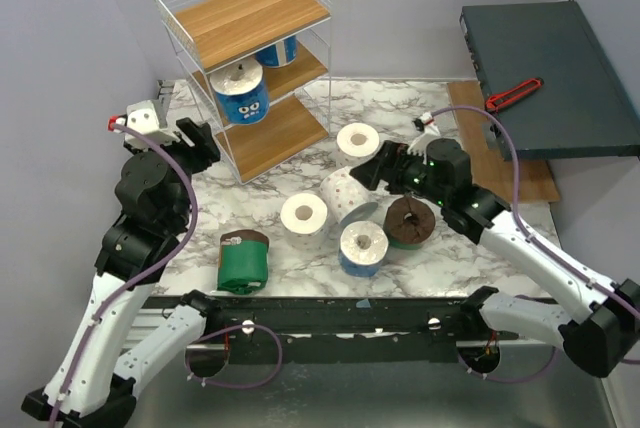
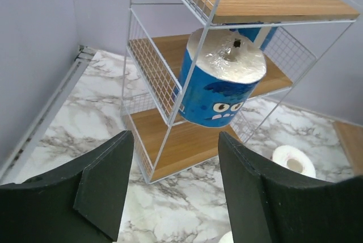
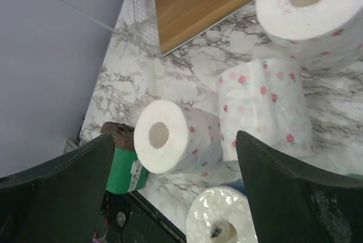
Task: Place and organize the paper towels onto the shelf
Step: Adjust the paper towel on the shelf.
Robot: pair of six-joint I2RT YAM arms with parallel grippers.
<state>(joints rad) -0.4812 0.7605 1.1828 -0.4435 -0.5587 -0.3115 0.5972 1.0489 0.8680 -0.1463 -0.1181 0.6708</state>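
Left end effector [image 2: 173, 175] and right end effector [image 3: 173, 163] gape empty over marble tabletop [image 1: 295, 173], lilac walls [image 1: 400, 8] behind.

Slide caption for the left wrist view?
Open left gripper faces the shelf; a blue-wrapped roll sits tilted on its middle tier.

The left arm [image 1: 150, 210] is raised and bent sharply at the elbow, and the left gripper [image 1: 197, 140] is pointed forward and to the right. Its fingers [image 2: 102, 189] are seen set apart. The right arm [image 1: 520, 240] is raised and bent sharply at the elbow, reaching toward the left. The right gripper [image 1: 368, 172] is pointed leftward, and its jaws are held wide apart.
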